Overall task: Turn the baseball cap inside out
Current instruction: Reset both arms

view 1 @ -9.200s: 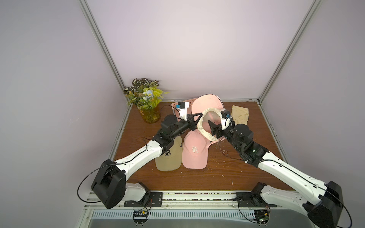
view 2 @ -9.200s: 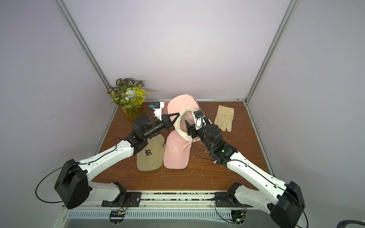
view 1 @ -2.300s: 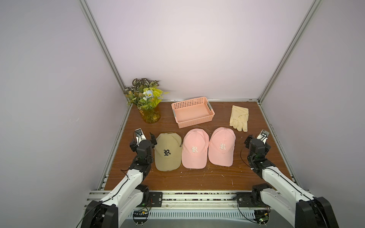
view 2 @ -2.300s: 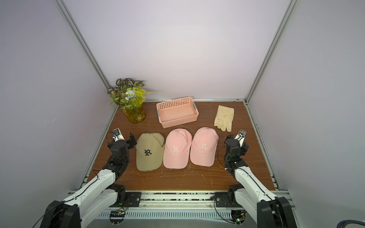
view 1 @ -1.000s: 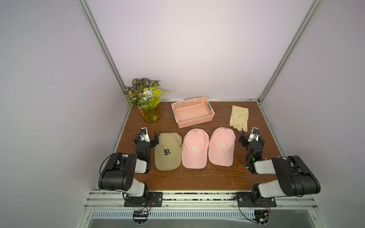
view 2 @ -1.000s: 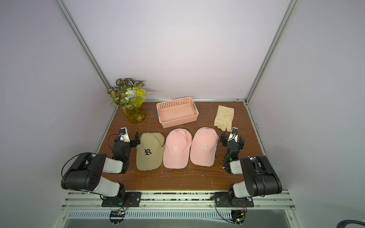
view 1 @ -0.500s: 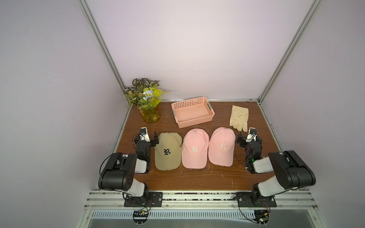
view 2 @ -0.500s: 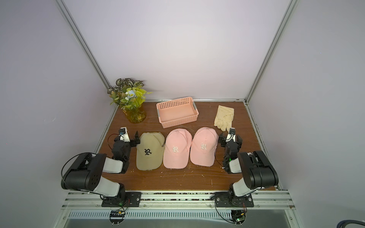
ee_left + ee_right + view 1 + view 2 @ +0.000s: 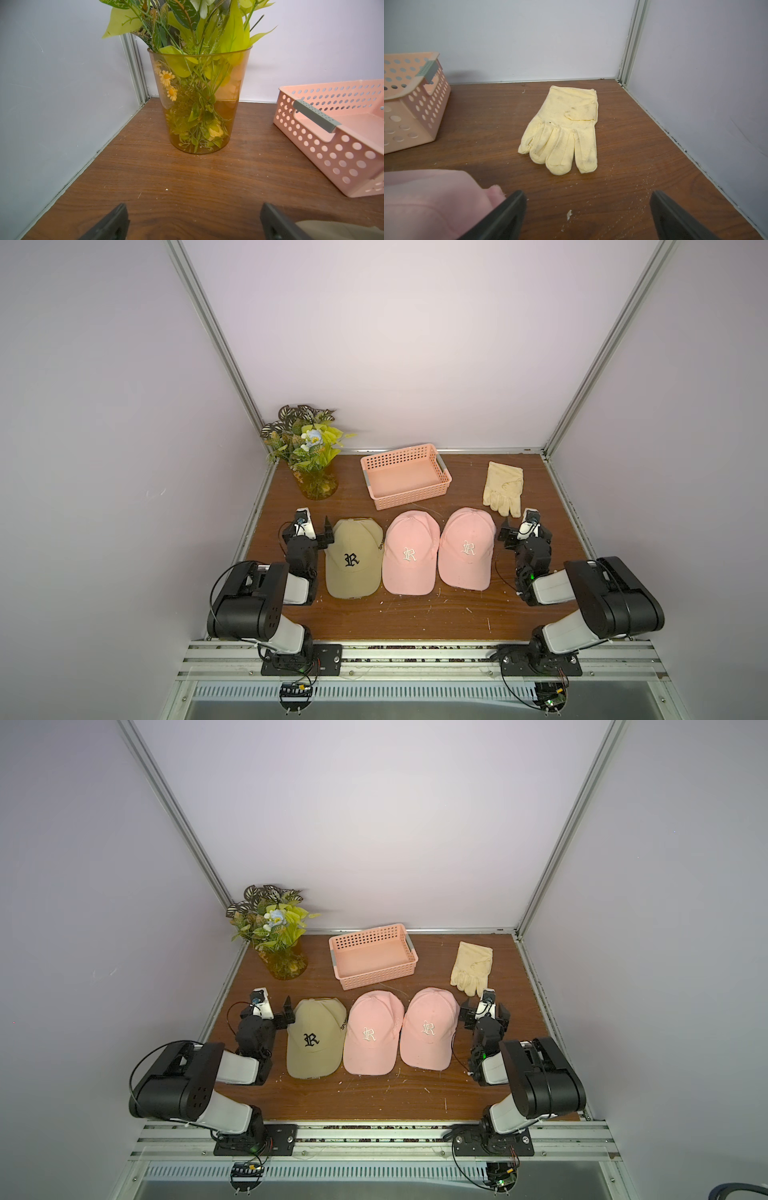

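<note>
Three baseball caps lie in a row on the brown table, crowns up and logos showing: a khaki cap (image 9: 353,562) (image 9: 314,1038), a pink cap (image 9: 409,553) in the middle, and a second pink cap (image 9: 467,549) (image 9: 428,1027) on the right. My left gripper (image 9: 308,531) (image 9: 267,1013) (image 9: 192,218) rests open just left of the khaki cap, holding nothing. My right gripper (image 9: 524,533) (image 9: 485,1015) (image 9: 588,207) stands open and empty just right of the right pink cap (image 9: 425,197). Both arms are folded back near the front rail.
An amber vase of artificial flowers (image 9: 309,460) (image 9: 199,104) stands in the back left corner. An empty pink perforated basket (image 9: 405,477) (image 9: 332,145) sits at the back centre. A cream glove (image 9: 503,488) (image 9: 566,128) lies at the back right. Walls enclose the table's sides.
Seconds ago the left gripper held a pink cap up over the basket; that cap now lies in the row. In the last second the right arm folded back slightly; the left stayed still.
</note>
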Controlling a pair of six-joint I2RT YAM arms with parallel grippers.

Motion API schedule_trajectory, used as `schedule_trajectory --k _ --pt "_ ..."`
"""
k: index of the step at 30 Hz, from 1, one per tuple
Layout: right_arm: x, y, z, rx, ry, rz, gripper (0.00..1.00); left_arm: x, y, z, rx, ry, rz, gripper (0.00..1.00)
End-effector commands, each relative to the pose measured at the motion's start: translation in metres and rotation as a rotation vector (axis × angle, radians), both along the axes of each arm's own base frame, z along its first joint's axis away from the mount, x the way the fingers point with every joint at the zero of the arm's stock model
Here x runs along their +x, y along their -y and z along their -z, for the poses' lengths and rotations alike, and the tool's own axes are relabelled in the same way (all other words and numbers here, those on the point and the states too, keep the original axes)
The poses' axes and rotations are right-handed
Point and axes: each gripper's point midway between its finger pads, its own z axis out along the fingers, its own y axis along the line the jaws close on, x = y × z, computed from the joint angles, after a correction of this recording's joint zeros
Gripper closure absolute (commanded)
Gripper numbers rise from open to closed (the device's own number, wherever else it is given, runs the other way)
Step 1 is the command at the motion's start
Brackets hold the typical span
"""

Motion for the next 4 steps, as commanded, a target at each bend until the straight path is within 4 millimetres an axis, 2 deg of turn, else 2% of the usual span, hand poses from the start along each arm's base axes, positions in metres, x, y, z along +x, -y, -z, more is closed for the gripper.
schedule_trajectory --k 1,4 --pt "0.0041 0.0009 -0.0185 -0.003 0.064 0.000 0.00 0.0049 -0.0044 -0.0085 0.012 0.029 -0.015 0.01" --pt "0.0042 0.0008 -0.0186 -0.004 0.064 -0.001 0.01 0.0045 -0.0039 -0.0085 0.012 0.029 -0.013 0.01"
